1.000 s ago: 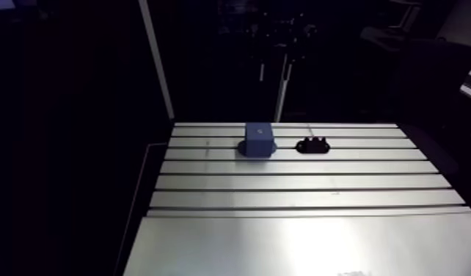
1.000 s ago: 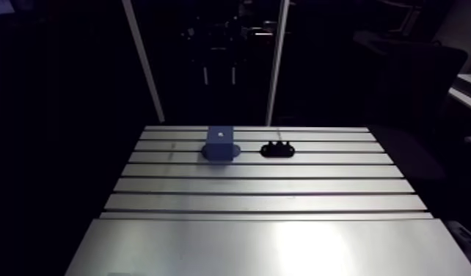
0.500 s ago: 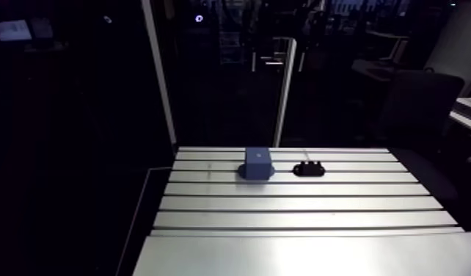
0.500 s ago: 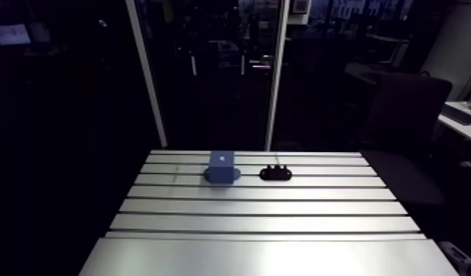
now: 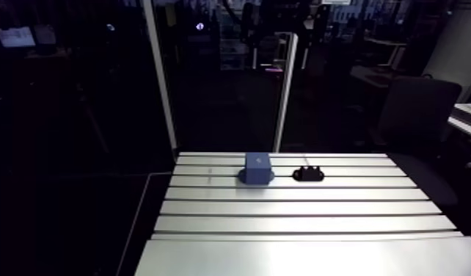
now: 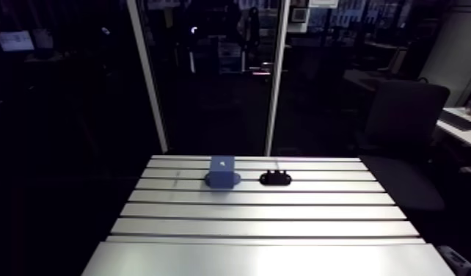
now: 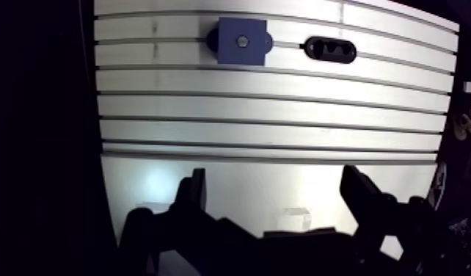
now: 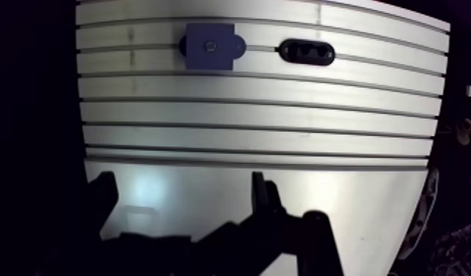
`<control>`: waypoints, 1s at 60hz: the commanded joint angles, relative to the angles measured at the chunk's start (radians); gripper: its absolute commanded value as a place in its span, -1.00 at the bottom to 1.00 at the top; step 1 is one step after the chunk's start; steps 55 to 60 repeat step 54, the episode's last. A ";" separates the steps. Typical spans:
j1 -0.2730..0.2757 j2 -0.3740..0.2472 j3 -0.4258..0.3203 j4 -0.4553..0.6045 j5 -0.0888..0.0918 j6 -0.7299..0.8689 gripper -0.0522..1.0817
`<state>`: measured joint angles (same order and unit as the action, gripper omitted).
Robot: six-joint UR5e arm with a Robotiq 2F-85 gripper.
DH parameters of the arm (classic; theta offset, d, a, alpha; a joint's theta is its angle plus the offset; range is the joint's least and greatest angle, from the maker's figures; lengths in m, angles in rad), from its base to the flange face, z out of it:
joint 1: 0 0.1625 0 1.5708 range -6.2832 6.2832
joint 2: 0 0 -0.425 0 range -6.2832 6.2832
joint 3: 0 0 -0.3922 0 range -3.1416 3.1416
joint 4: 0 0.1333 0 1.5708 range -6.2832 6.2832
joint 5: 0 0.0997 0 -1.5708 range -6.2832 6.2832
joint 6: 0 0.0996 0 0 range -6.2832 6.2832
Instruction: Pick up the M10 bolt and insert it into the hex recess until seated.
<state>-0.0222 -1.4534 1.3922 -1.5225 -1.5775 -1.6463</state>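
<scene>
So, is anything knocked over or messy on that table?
Nothing stands out. The blue block sits flat on the table, the black holder lies beside it, not touching, and the open gripper holds nothing.

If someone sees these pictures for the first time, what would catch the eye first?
Two things stand out on the bright slotted table: a blue block and, beside it but apart, a black oval part with recesses, both far ahead of the gripper. The gripper hangs open over bare table, holding nothing.
</scene>
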 commanded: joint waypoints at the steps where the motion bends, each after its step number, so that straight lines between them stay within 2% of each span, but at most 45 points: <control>1: -0.001 0.006 -0.006 0.006 0.000 0.004 -0.90; 60: 0.002 0.017 0.023 0.002 0.006 0.015 -0.90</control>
